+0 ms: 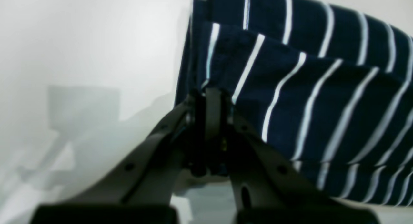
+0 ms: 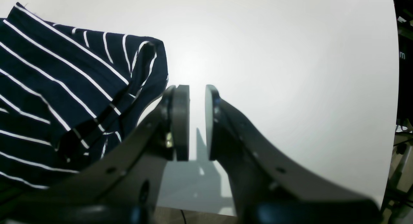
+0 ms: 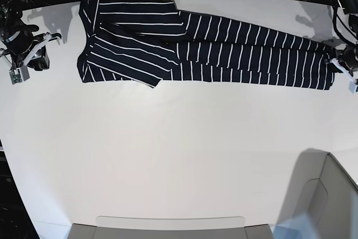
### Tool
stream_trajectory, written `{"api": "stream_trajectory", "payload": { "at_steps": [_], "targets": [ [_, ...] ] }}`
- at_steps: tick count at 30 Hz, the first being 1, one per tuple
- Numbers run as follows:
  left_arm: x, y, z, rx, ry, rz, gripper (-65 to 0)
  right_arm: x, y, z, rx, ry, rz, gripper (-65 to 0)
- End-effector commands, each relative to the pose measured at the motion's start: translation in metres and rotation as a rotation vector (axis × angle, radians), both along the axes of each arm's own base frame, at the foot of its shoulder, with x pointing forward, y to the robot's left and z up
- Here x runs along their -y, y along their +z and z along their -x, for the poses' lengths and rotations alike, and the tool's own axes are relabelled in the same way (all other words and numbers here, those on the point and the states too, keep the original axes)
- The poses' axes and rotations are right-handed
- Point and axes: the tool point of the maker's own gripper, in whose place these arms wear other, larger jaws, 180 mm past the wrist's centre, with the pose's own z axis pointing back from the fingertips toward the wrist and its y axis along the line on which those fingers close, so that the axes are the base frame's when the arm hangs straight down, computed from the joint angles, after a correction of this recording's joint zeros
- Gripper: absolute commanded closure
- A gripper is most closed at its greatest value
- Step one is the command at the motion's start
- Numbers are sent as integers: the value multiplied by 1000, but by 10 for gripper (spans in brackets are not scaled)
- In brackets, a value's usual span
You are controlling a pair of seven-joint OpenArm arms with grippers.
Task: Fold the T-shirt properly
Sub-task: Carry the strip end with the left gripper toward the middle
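In the left wrist view, the left gripper (image 1: 211, 98) has its jaws pinched together on the edge of the dark navy, white-striped soft cloth T-shirt (image 1: 322, 98); that thin bite could slip loose if the arm pulls hard. In the right wrist view, the right gripper (image 2: 196, 120) shows a narrow empty gap, just beside the T-shirt's rumpled corner, which could crease further. In the base view, the T-shirt lies lengthwise along the white table (image 3: 168, 155)'s far edge, so dragging one end alone may skew the fold.
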Motion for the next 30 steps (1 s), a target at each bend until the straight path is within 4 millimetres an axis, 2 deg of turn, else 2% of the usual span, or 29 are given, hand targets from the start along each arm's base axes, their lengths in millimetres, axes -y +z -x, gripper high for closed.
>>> {"api": "stream_trajectory", "payload": {
  "at_steps": [1, 3, 7, 12, 17, 23, 30],
  "targets": [
    [-15, 36, -18, 89, -11, -61, 0, 2, 11, -6, 38, 12, 17, -93],
    [-13, 57, -19, 100, -41, -113, 0, 2, 11, -5, 38, 11, 16, -93],
    [11, 79, -20, 133, -82, -157, 0, 2, 13, -8, 46, 11, 16, -93],
    [43, 83, -13, 153, -141, -181, 0, 1, 13, -9, 49, 12, 15, -93],
    [92, 80, -2, 196, -210, -168, 0, 1, 14, -9, 51, 12, 15, -93],
    [172, 64, 5, 208, -345, -93, 0, -1, 13, -9, 48, 15, 12, -93],
    [259, 41, 3, 184, -493, -116, 0, 0, 12, -9, 47, 14, 12, -93]
  ]
}}
